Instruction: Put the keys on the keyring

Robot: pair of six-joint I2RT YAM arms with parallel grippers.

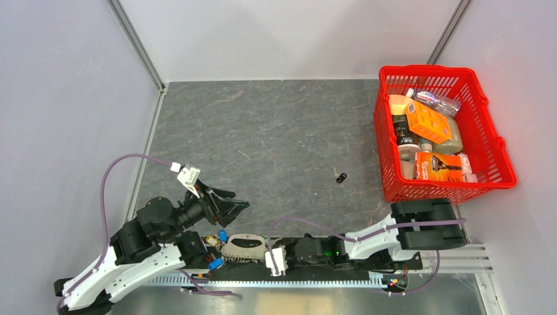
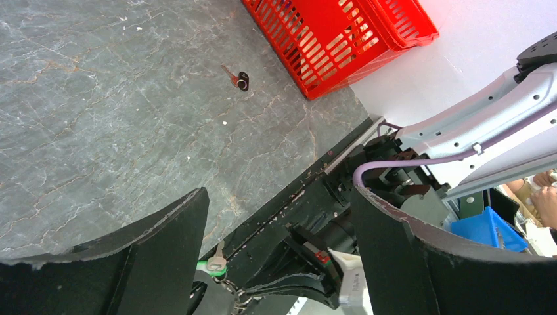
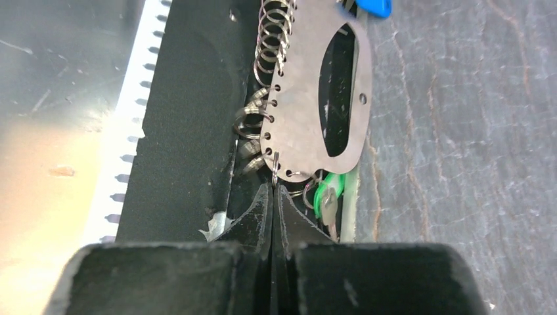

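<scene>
**Top view.** A grey, stone-patterned table (image 1: 276, 131) is seen from above, with a red basket (image 1: 427, 68) of packaged goods at the far right. The left gripper (image 1: 238, 205) is held over the near left of the table, fingers spread wide and nothing between them. The keyring (image 1: 243, 246), a flat silver oval, is laid at the near edge between the two arms. Blue-capped keys (image 1: 222, 235) are seen just beside it on its left. The right gripper (image 1: 261, 252) is stretched along the near edge to the keyring's right end. A black-capped key (image 1: 341, 177) is seen alone mid-table, well apart from the keyring.

**Left wrist view.** The table is framed by the spread fingers (image 2: 151, 256). The black-capped key (image 2: 240, 80) is shown near the basket (image 2: 328, 39), and a green tag (image 2: 215, 265) at the bottom edge.

**Right wrist view.** The right gripper (image 3: 272, 191) is shown with fingers pressed together, the tips touching a small wire ring on the rim of the keyring (image 3: 299, 98). Whether that ring is pinched cannot be told. The green tag (image 3: 322, 190) is seen just beside the tips.
</scene>
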